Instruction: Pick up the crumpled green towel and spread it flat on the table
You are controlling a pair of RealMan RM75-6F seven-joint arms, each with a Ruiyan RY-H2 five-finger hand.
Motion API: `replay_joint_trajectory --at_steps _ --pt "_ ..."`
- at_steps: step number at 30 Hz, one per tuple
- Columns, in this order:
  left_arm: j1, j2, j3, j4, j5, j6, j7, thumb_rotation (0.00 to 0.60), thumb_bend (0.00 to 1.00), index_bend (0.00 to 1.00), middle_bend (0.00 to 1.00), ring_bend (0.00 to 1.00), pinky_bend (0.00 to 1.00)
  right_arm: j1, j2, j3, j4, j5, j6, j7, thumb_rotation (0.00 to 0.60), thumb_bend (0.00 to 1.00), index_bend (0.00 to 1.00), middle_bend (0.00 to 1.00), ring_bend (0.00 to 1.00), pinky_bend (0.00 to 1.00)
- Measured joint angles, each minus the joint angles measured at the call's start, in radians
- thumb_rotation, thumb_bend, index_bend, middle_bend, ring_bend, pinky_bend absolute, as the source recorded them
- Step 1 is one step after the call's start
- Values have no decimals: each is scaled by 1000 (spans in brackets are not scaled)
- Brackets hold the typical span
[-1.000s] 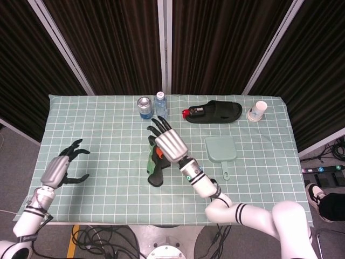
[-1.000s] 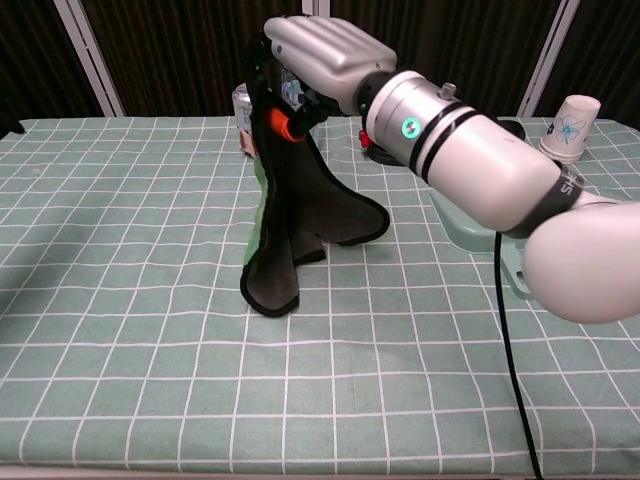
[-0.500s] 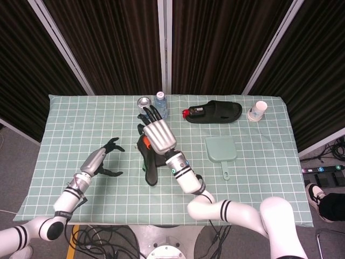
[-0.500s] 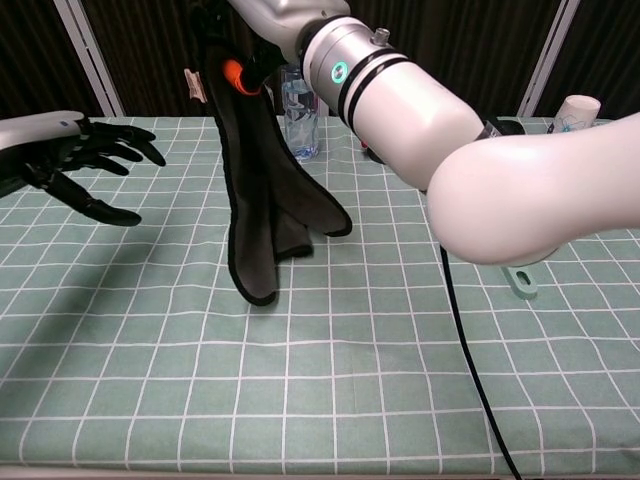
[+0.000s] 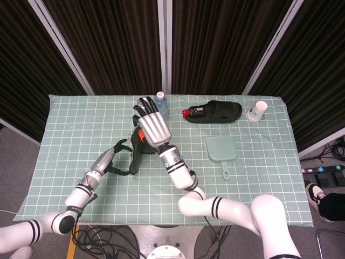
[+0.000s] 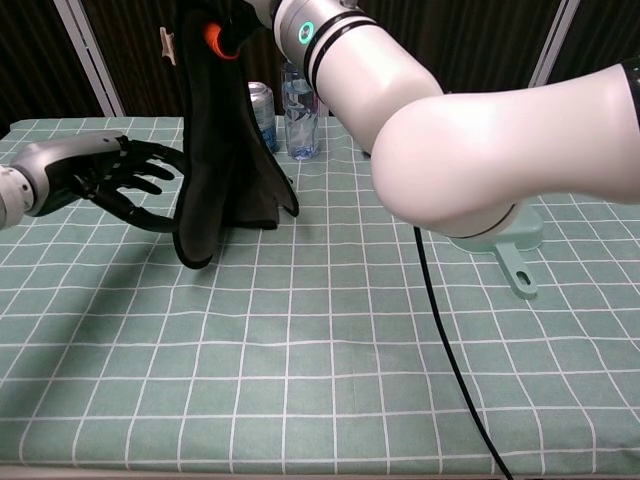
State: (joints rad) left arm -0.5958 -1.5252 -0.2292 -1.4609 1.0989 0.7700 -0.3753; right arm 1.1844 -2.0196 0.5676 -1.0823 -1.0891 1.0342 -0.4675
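Note:
My right hand (image 5: 151, 127) is raised over the middle of the table and grips the top of the green towel (image 6: 215, 150). The towel looks dark and hangs down in long folds, with an orange tag (image 6: 213, 36) near the grip. Its lower end (image 6: 194, 252) reaches down to about the checked tablecloth. In the chest view the right hand is cut off by the top edge and only its forearm (image 6: 430, 110) shows. My left hand (image 6: 100, 180) is open, fingers spread, right beside the towel's left edge near its lower end (image 5: 132, 162). I cannot tell if it touches.
Behind the towel stand a can (image 6: 263, 108) and a water bottle (image 6: 298, 105). A black slipper (image 5: 215, 111) and a paper cup (image 5: 259, 110) lie at the back right. A green dustpan (image 5: 221, 149) lies right of centre.
My right hand has lifted the towel higher and carried it left. My left hand has moved right, from the table's left side to the towel's edge.

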Motion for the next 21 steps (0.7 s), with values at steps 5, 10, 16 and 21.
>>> replay_joint_trajectory --at_steps 5,10,16,21 --pt "-7 -40 3 29 -60 -3 33 600 129 452 134 133 164 11 -3 4 -4 18 9 12 600 443 728 217 47 0" --pt "-10 -74 -7 54 -114 -3 43 600 160 487 186 146 168 16 1 3 -12 29 16 18 600 444 728 217 49 0" --pt "-9 -117 -30 79 -176 23 62 583 226 527 220 158 178 21 4 -4 -24 42 23 15 600 448 726 217 49 0" --pt "-9 -104 -34 51 -181 -1 59 445 221 451 220 158 180 42 -1 -4 2 52 21 -2 600 450 726 217 48 0"
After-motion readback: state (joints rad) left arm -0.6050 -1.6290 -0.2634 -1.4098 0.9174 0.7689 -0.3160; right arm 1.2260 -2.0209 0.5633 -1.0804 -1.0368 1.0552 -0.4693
